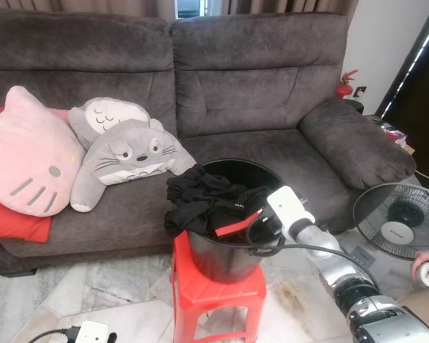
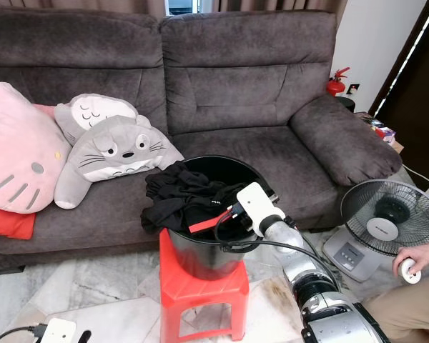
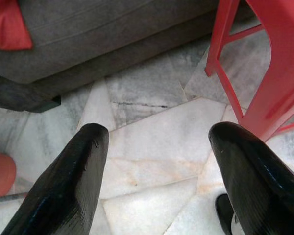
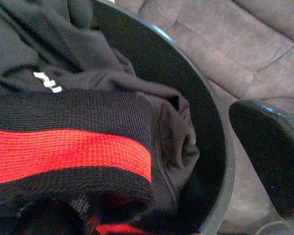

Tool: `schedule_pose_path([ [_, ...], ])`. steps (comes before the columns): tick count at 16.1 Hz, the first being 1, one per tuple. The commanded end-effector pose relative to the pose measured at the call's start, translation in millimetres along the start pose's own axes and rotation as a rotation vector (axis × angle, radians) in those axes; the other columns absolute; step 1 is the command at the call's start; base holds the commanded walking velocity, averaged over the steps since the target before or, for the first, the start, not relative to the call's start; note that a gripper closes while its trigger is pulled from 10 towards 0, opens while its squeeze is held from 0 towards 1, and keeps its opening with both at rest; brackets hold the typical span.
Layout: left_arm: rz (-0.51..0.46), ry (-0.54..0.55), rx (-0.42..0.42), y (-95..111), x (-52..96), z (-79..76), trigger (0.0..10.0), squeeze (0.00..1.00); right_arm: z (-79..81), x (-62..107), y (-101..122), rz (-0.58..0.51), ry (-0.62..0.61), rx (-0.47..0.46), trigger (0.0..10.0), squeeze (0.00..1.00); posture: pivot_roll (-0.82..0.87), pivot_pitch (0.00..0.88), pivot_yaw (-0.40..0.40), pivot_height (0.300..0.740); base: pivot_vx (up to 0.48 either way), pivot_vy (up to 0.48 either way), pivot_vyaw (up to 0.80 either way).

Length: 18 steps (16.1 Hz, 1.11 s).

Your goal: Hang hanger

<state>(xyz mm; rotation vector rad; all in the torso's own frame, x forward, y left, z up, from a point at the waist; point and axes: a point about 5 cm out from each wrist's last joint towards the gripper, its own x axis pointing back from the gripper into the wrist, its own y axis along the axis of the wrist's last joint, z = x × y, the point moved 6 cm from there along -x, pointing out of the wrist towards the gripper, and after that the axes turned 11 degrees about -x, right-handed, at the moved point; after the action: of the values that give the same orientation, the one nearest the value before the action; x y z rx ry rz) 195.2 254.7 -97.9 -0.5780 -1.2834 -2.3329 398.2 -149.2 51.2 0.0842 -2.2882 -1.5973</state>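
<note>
At the bottom of the frame the left gripper (image 3: 159, 132) is held idle over the marble floor (image 3: 152, 147), jaws spread wide, beside the red stool (image 1: 216, 284). At lower centre the right gripper (image 1: 261, 227) is reaching into the black bucket (image 1: 236, 162) over the dark clothes (image 1: 200, 200); its jaw state cannot be told. No hanger can be made out, so retrieval is judged underway. Room is limited by the bucket rim, the fan (image 1: 399, 221) at right, and the sofa (image 1: 272, 93) behind.
</note>
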Motion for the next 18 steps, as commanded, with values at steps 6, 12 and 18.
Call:
schedule_pose_path([
  [6, 0.008, 0.004, -0.023, -4, 2.7, 1.4, 10.0, 0.0, -9.5, -3.3, 8, -0.016, -0.04, -0.001, 0.0, 0.0, 0.0, 0.005, -0.056, 0.74, 0.0, 0.0, 0.0],
  [12, 0.014, 0.014, -0.031, -4, 2.1, 2.3, 10.0, 0.0, -10.3, -4.7, 12, -0.027, -0.046, 0.007, 0.0, 0.0, 0.01, 0.004, -0.062, 0.74, 0.0, 0.0, 0.0],
  [18, -0.009, 0.035, -0.053, 4, -4.1, 12.5, 10.0, 0.0, -11.9, -4.8, 8, -0.007, -0.064, 0.002, 0.0, 0.0, 0.04, 0.0, -0.076, 0.74, 0.0, 0.0, 0.0],
])
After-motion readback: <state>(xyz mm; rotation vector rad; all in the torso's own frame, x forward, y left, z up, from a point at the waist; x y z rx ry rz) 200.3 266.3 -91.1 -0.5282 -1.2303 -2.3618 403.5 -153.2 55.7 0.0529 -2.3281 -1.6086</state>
